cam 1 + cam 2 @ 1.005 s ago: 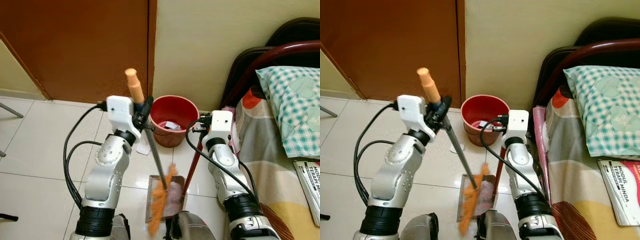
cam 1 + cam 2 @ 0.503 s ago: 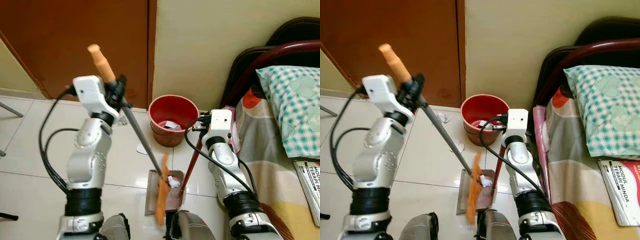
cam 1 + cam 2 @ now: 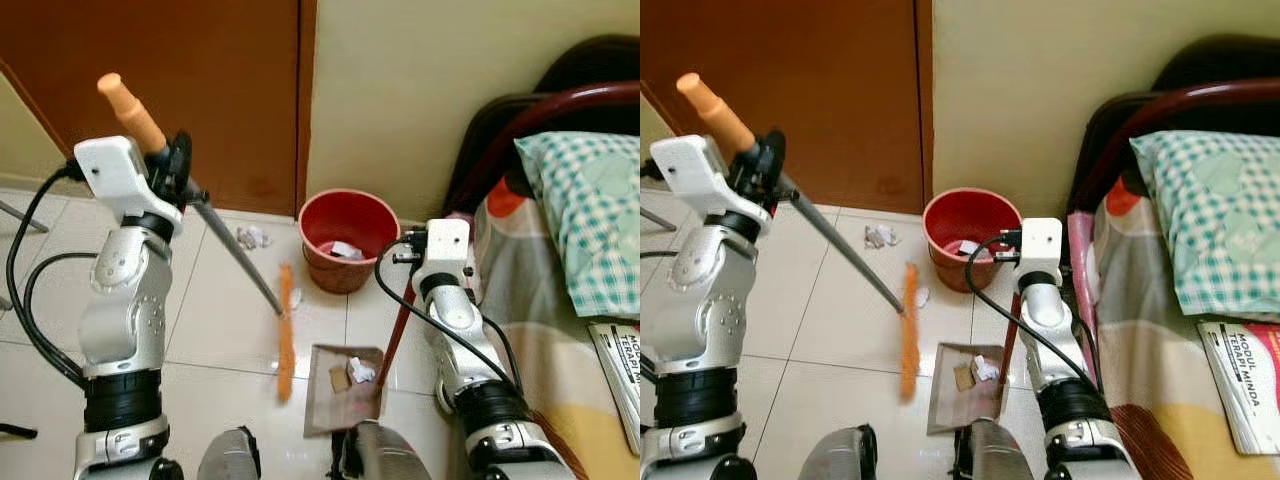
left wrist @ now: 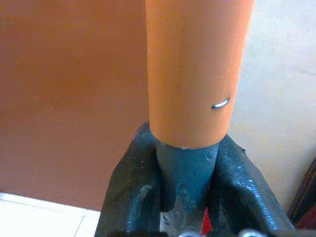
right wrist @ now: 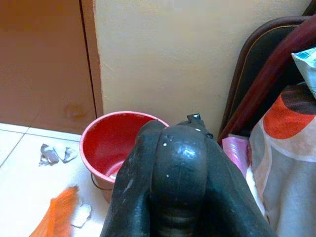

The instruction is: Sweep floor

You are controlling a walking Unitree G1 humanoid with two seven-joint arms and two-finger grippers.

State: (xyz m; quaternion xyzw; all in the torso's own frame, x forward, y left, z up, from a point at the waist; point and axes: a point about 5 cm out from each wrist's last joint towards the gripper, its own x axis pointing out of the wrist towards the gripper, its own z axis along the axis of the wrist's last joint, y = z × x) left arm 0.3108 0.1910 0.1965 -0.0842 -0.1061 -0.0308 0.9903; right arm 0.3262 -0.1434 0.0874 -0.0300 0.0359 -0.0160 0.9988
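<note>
**Floor layout at the bed corner**

Bucket stands at 12 o'clock, against the wall. Door lies at 11 o'clock. Paper scraps lie on the floor just left of the bucket. Broom head rests between scraps and dustpan. Dustpan lies before the bucket, debris in it. Bed occupies 3 o'clock, pillow on it.

The left gripper clasped the broom high on the left, its orange bristles on the floor left of the dustpan. The right gripper gripped the dustpan's red handle near a red bucket.
</note>
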